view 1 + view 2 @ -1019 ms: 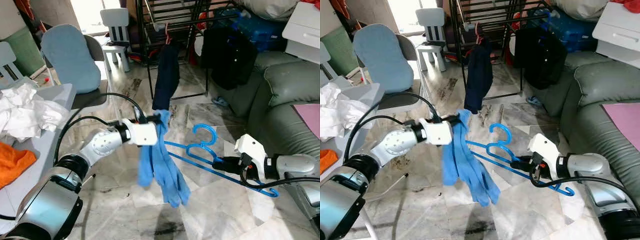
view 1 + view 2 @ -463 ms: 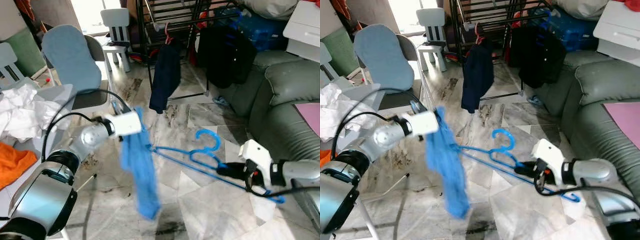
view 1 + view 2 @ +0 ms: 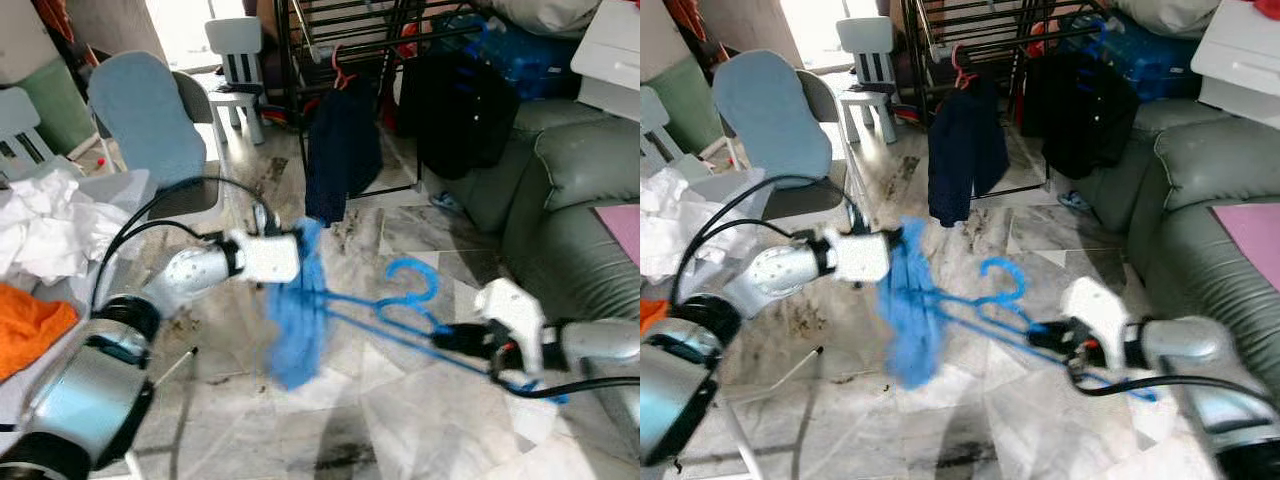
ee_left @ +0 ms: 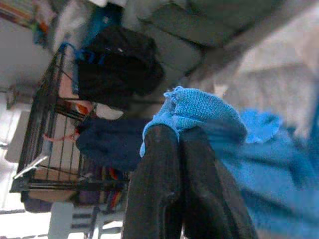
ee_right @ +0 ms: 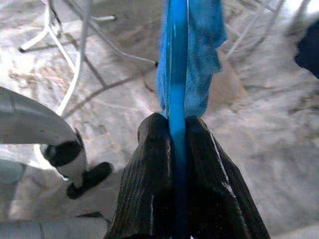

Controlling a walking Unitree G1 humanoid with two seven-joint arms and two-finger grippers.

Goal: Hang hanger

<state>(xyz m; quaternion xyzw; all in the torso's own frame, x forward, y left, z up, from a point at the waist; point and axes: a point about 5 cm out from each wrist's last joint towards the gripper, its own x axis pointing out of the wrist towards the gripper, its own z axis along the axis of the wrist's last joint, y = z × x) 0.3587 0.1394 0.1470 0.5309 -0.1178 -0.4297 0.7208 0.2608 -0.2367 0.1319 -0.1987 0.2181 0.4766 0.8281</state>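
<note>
A blue plastic hanger (image 3: 405,300) lies nearly level above the floor, its hook curling up at the middle. My right gripper (image 3: 462,338) is shut on the hanger's upper arm, and in the right wrist view the blue bar (image 5: 177,99) runs straight between the two black fingers (image 5: 149,189). A blue cloth (image 3: 298,320) hangs from my left gripper at the hanger's left end, blurred. My left gripper (image 3: 300,245) is shut on the cloth's top edge; the left wrist view has the blue knit fabric (image 4: 199,109) pinched at the fingertips (image 4: 162,144).
A black drying rack (image 3: 350,40) stands at the back with a dark navy garment (image 3: 340,140) on a red hanger. A grey sofa (image 3: 575,170) fills the right. A blue-cushioned chair (image 3: 150,120) and a table with white and orange laundry (image 3: 40,230) are at the left.
The blue cloth has swung to the right and bunched against the hanger's left end. My left gripper barely moved. The right gripper and hanger stayed about where they were.
</note>
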